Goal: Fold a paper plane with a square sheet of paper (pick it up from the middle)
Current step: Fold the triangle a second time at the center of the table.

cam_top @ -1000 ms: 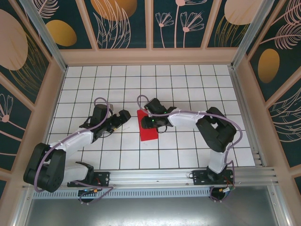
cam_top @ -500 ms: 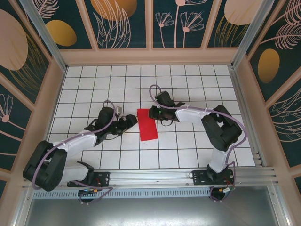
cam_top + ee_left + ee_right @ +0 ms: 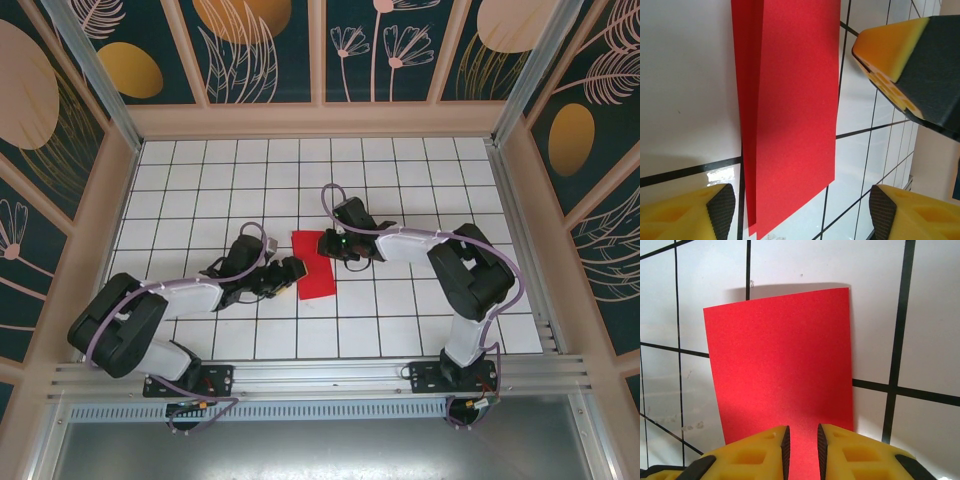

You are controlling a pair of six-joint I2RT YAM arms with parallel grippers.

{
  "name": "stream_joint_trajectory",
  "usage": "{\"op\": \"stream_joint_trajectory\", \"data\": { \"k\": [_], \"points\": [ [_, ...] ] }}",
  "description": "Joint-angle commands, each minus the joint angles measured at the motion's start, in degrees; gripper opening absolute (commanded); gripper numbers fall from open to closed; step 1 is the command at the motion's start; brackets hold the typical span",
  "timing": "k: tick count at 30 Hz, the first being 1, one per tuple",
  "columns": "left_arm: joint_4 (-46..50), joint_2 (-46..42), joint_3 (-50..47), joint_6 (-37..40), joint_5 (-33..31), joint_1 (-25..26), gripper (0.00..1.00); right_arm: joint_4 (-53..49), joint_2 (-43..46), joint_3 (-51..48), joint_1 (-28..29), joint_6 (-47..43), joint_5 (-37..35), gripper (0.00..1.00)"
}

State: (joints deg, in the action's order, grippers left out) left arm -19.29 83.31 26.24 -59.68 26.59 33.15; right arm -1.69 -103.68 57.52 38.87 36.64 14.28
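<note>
The square sheet of paper (image 3: 313, 265) lies flat on the white grid table, folded into a narrow bright red strip. In the left wrist view its two layers (image 3: 795, 100) sit slightly offset along the left edge. My left gripper (image 3: 290, 275) is at the strip's near left edge, jaws wide open (image 3: 802, 212), with the strip's near corner between the fingers. My right gripper (image 3: 328, 246) is at the strip's far right end, low over the paper (image 3: 782, 375). A narrow gap (image 3: 801, 445) separates its pads, and only flat red paper shows through. One of its yellow fingers (image 3: 890, 50) appears in the left wrist view.
The white gridded tabletop (image 3: 400, 180) is ringed by wooden enclosure walls (image 3: 320, 120). An aluminium rail (image 3: 320, 375) carrying both arm bases runs along the near edge.
My left gripper has moved right, up to the strip's near left edge, with its jaws a little narrower. My right gripper has slid off the strip's middle to its far right end and narrowed.
</note>
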Motion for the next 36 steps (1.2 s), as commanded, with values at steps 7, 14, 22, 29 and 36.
{"op": "stream_joint_trajectory", "data": {
  "k": [7, 14, 22, 29, 36],
  "points": [
    [-3.65, 2.71, 2.8, 0.22, 0.66, 0.67, 0.68, 0.95, -0.36, -0.84, -0.64, 0.97, 1.58, 0.19],
    [-3.31, 5.28, 4.17, 0.4, -0.03, 0.69, 0.72, 1.36, 0.49, -1.75, -0.73, 1.15, 1.9, 0.19],
    [-4.26, 6.58, 4.77, -0.17, -0.06, 1.37, 0.69, 1.27, 0.99, -2.79, -0.84, 1.24, 2.49, 0.17],
    [-8.15, 6.65, 2.94, -2.11, 2.29, 1.54, 0.58, 1.03, 2.95, -5.57, -0.82, 1.57, 3.59, 0.15],
    [-12.8, 7.23, 0.16, -3.88, 3.76, 1.74, 0.44, 2.93, 5.4, -10.77, -0.4, 2.43, 8.3, 0.13]
  ]
}}
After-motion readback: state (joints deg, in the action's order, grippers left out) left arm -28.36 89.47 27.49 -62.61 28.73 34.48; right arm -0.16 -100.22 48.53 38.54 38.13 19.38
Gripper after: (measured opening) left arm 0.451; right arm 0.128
